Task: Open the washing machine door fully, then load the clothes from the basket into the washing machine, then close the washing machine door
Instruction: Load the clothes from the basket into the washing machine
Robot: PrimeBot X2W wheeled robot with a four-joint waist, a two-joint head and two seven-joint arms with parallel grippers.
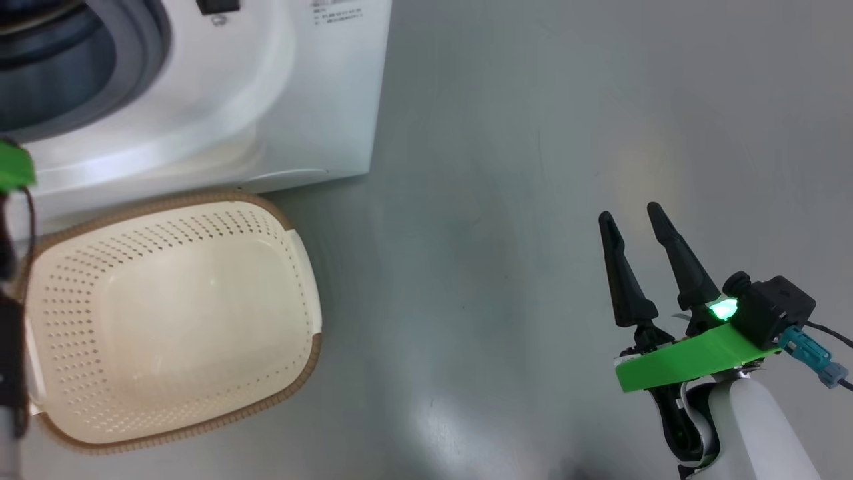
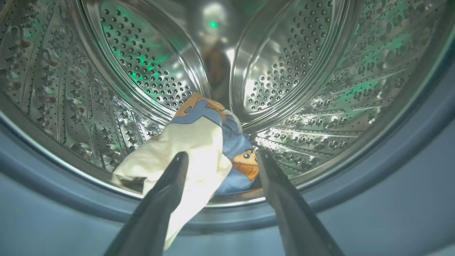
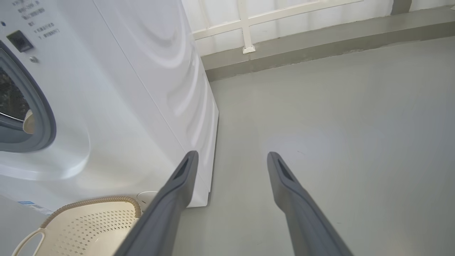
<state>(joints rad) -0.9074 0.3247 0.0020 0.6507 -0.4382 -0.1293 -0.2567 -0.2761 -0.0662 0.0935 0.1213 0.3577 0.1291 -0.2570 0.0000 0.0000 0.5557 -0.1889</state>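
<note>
The washing machine (image 1: pixel 220 113) stands at the upper left with its opening uncovered; its door is out of view. In the left wrist view my left gripper (image 2: pixel 221 155) is open at the mouth of the steel drum (image 2: pixel 320 71). The clothes lie just beyond its fingertips on the drum's front lip. The cream garment (image 2: pixel 199 142) drapes down over the grey-blue gasket (image 2: pixel 391 160), and the blue one (image 2: pixel 238 149) sits beside it. The basket (image 1: pixel 73 267) on the floor before the machine holds nothing. My right gripper (image 1: pixel 630 213) hovers open over bare floor.
In the right wrist view the machine's white side (image 3: pixel 124 106) and the basket (image 3: pixel 89 220) lie left of my right gripper (image 3: pixel 231 156). Grey floor runs right to a low ledge and a white-framed wall (image 3: pixel 245 25). My left arm's green bracket (image 1: pixel 13 167) shows at the left edge.
</note>
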